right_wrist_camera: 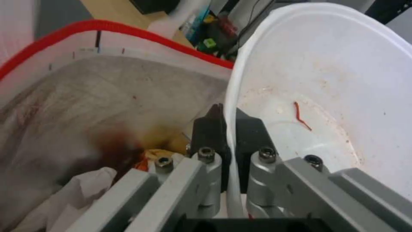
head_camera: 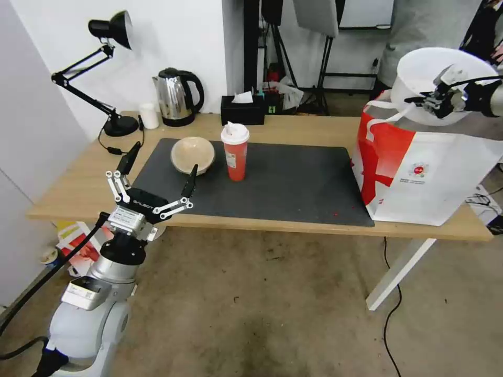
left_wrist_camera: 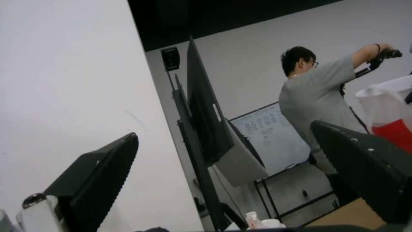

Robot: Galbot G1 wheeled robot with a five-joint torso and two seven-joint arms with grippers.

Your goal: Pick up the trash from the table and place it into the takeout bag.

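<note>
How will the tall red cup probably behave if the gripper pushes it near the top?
The red cup is tall on a narrow base, so it would likely tip, not slide. It looks like thin paper, so probably light and crushable.

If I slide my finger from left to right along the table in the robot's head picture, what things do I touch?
Desk lamp → small white cup → kettle → beige bowl → red cup → takeout bag, with the right gripper holding the white bowl above it.
</note>
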